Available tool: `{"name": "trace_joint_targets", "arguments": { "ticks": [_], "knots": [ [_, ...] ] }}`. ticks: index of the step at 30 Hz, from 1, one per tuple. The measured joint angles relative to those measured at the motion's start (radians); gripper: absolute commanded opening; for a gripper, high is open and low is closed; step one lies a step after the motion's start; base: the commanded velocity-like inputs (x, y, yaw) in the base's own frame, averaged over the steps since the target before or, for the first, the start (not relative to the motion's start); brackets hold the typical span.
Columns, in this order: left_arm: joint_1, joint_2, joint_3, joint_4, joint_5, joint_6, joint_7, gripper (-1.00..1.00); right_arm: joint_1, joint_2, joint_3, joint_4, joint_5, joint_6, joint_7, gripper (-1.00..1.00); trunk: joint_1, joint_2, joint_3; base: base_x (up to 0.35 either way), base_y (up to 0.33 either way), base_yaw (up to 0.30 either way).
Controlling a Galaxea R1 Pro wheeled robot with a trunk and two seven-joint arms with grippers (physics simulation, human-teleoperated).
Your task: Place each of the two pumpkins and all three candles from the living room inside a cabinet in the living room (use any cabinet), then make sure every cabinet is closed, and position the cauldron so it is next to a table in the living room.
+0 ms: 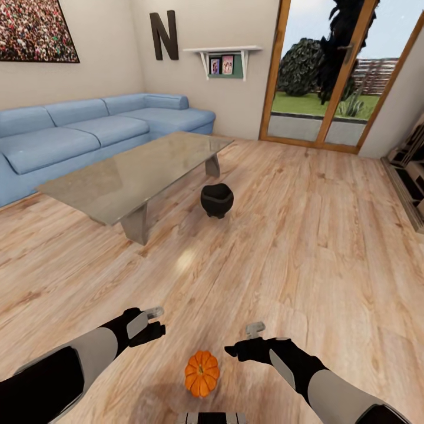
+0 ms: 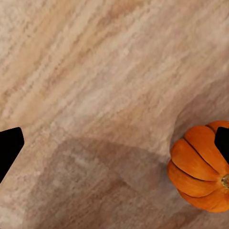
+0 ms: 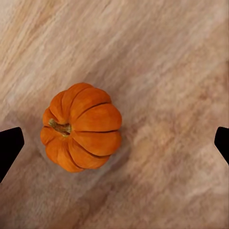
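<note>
At the lower edge of the head view, 1 pumpkin (image 1: 202, 373) sat on the wood floor (image 1: 306, 247) between the left gripper (image 1: 154, 321) and right gripper (image 1: 242, 341), both spread wide and empty, fingertips cut off in wrist views. Farther off, 1 cauldron (image 1: 217, 200) stood beside 1 glass table (image 1: 135, 171), near 1 blue sofa (image 1: 88, 132).

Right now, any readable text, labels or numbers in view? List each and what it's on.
"N": large dark letter mounted on the beige wall above the sofa.
Two small framed pictures on the wall shelf: too small and blurred to read.
Nothing legible on the pumpkin, cauldron or table.
</note>
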Motion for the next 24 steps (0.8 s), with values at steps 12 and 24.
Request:
{"name": "trace_joint_targets", "arguments": {
  "ticks": [12,24],
  "knots": [
    [-0.003,0.03,0.001,0.0,0.001,0.0,-0.002,1.0,0.0,0.0,0.001,-0.001,0.002,0.001,0.0,1.0,0.014,-0.019,-0.045,0.0,0.0,0.0],
    [-0.005,0.034,0.002,0.0,0.002,0.0,-0.003,1.0,0.0,0.0,0.001,-0.002,0.003,0.0,0.0,1.0,0.019,-0.022,-0.091,0.0,0.0,0.0]
  ]
}}
